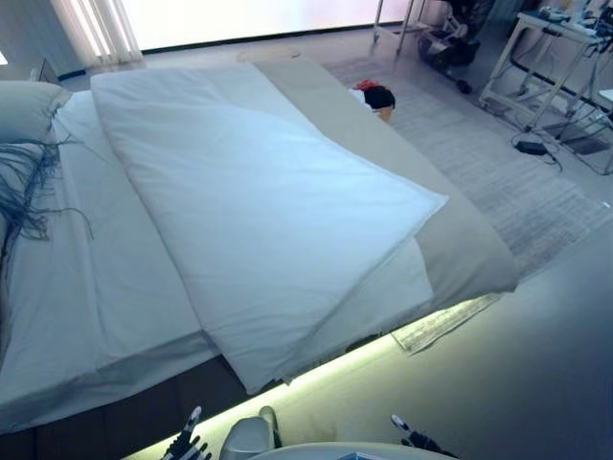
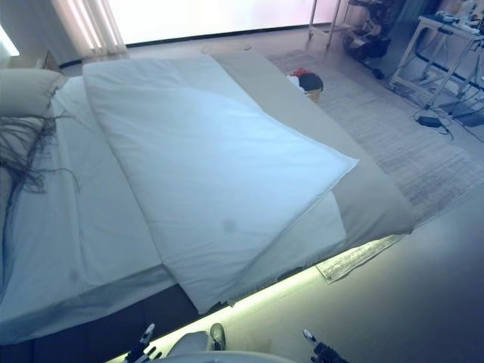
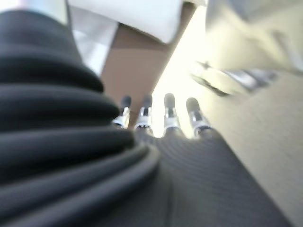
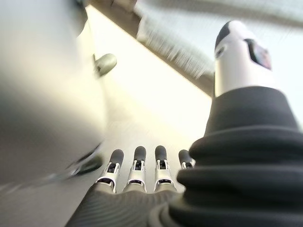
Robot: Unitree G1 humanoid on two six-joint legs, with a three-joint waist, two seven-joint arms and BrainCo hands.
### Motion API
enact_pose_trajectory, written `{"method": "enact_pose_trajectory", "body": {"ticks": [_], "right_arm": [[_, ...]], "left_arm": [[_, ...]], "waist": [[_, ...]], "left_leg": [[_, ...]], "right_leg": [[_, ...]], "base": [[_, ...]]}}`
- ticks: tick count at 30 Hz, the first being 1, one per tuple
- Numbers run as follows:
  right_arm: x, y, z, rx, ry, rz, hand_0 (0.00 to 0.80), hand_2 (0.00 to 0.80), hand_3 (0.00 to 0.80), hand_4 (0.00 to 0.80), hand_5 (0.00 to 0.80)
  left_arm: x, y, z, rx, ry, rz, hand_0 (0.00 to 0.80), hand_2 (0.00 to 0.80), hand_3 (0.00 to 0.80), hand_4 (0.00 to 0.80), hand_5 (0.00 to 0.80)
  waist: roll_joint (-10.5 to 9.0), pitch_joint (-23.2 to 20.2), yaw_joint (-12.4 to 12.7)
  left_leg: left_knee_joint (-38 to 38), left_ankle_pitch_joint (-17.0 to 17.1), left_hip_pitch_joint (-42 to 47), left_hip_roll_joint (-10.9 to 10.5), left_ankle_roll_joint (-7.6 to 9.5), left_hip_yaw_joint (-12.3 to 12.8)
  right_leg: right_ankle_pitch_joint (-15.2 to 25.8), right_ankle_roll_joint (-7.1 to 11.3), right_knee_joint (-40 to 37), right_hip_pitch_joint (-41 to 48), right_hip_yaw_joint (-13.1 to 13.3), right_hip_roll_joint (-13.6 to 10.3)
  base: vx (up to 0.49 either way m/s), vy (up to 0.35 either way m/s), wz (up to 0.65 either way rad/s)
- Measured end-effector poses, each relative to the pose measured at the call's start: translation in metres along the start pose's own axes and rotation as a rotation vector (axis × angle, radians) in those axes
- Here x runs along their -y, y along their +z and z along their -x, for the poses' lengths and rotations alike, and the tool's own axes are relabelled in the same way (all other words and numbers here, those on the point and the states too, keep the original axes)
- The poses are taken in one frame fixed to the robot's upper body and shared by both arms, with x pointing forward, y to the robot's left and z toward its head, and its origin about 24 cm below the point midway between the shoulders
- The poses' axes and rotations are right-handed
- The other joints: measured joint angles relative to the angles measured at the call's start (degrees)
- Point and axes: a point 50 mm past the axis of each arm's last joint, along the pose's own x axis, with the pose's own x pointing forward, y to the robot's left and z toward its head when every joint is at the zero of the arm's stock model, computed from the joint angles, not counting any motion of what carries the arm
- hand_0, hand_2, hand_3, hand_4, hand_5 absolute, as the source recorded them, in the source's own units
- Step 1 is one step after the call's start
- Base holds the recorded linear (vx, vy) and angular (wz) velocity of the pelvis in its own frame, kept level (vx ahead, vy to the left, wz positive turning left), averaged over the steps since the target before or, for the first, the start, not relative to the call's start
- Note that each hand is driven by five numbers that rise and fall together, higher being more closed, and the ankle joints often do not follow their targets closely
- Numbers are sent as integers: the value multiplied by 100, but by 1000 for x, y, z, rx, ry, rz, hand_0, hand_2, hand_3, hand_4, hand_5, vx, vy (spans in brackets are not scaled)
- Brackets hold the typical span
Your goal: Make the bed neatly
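Note:
A white duvet lies crooked across the bed, its near corner folded over and hanging past the bed's front edge. A beige blanket shows under it along the right side. A pillow and a dark fringed throw sit at the head, far left. My left hand and right hand hang low at the bottom edge, clear of the bedding. In the wrist views the left hand's fingers and the right hand's fingers are straight and hold nothing.
A grey rug lies right of the bed, one corner reaching under the bed's foot. A small basket with dark and red items stands beside the bed. White racks and a table stand at the far right. A lit strip runs under the bed's front edge.

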Motion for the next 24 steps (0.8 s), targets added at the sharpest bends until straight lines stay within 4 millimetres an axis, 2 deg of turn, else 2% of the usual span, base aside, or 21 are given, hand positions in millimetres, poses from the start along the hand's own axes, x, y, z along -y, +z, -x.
{"method": "enact_pose_trajectory", "body": {"ticks": [1, 2, 3, 5, 6, 7, 8, 11, 12, 13, 14, 15, 17, 19, 24], "right_arm": [[-1, 5, 0, 24, 14, 4, 0, 0, 0, 0, 0], [-2, 6, 0, 30, 23, 3, 0, 0, 0, 0, 0], [-4, 6, -1, 29, 35, 18, 0, 0, 0, 0, 0], [-8, 11, -1, 44, 57, 18, 0, 0, 0, 0, 0], [-10, 14, -2, 57, 70, 6, 0, 0, 0, 0, 0], [-11, 16, -2, 65, 77, 3, 0, 0, 0, 0, 0], [-10, 19, -2, 72, 77, -5, 0, 0, 0, 0, 0], [-6, 25, -1, 90, 66, -21, 0, 0, 0, 0, 0], [-3, 24, 0, 89, 59, -21, 0, 0, 0, 0, 0], [-2, 20, 0, 79, 54, -25, 0, 0, 0, 0, 0], [-3, 13, 0, 63, 56, -33, 0, 0, 0, 0, 0], [-1, 10, 1, 59, 53, -39, 0, 0, 0, 0, 0], [8, 14, 2, 69, 37, -38, 0, 0, 0, 0, 0], [10, 26, 3, 109, 52, -50, 0, 0, 0, 0, 0], [6, 44, 3, 170, 82, -124, 0, 0, 0, 0, 0]], "left_arm": [[1, 0, 0, -3, -4, -16, 0, 0, 0, 0, 0], [5, 5, -1, 7, -19, -39, 0, 0, 0, 0, 0], [7, 9, -2, 12, -22, -60, 0, 0, 0, 0, 0], [10, 11, -2, 17, -29, -71, 0, 0, 0, 0, 0], [14, 14, -3, 23, -40, -79, 0, 0, 0, 0, 0], [19, 15, -4, 26, -54, -90, 0, 0, 0, 0, 0], [23, 16, -5, 30, -66, -90, 0, 0, 0, 0, 0], [25, 17, -5, 35, -76, -97, 0, 0, 0, 0, 0], [21, 15, -4, 29, -69, -96, 0, 0, 0, 0, 0], [15, 14, -3, 28, -55, -95, 0, 0, 0, 0, 0], [4, 18, -1, 36, -30, -91, 0, 0, 0, 0, 0], [-1, 14, 0, 30, -14, -81, 0, 0, 0, 0, 0], [-6, -4, 2, -12, -2, -61, 0, 0, 0, 0, 0], [-8, -18, 3, -42, 6, -46, 0, 0, 0, 0, 0], [-2, -21, 2, -44, -4, -41, 0, 0, 0, 0, 0]], "waist": [[69, -8, -51], [102, -22, -110], [106, -28, -86], [186, -24, -115], [222, -14, -128], [278, 12, -143], [332, 32, -143], [332, 60, -176], [274, 65, -177], [164, 34, -174], [-49, -3, -149], [-60, -1, -156], [183, -68, -133], [301, -37, -147], [289, -2, -137]], "left_leg": [[-245, 100, 141, 2, 26, -101], [-464, 103, 304, -14, 75, -155], [-614, 106, 449, -20, 82, -162], [-780, 129, 602, 42, 55, -210], [-800, 126, 614, 75, 53, -294], [-830, 177, 629, 122, -18, -342], [-834, 137, 608, 172, 6, -443], [-871, 67, 600, 198, -96, -762], [-873, 35, 652, 198, -193, -851], [-875, 15, 736, 193, -380, -913], [-876, -1, 831, 168, -575, -910], [-872, -33, 922, 343, -712, -934], [-725, -74, 975, 746, -783, -833], [-572, -107, 911, 975, -887, -746], [-544, -75, 891, 1120, -1043, -772]], "right_leg": [[178, 18, 654, -300, 10, -34], [166, 16, 1077, -512, 0, -135], [19, -82, 1139, -690, -41, -197], [-83, -130, 438, -893, -166, -196], [-42, -86, -134, -944, -197, -168], [48, 1, -688, -1012, -252, -146], [302, 146, -1306, -1064, -242, -94], [1265, 263, -2368, -1357, -194, -188], [1482, 239, -2421, -1388, -200, -259], [1432, 206, -2412, -1335, -188, -299], [1255, 111, -2409, -1243, -140, -352], [1606, 125, -2299, -1147, -159, -258], [1464, -63, -2246, -958, -318, 126], [1394, -163, -2225, -781, -481, 331], [1153, -161, -2118, -618, -640, 446]], "base": [[178, 67, 41], [155, -7, 29], [144, -73, 9], [89, -153, 14], [51, -180, 31], [56, -191, 35], [116, -196, 40], [229, -198, 49], [272, -229, 64], [280, -282, 70], [252, -305, 78], [237, -315, 80], [232, -307, 56], [182, -273, 41], [89, -226, 34]]}}
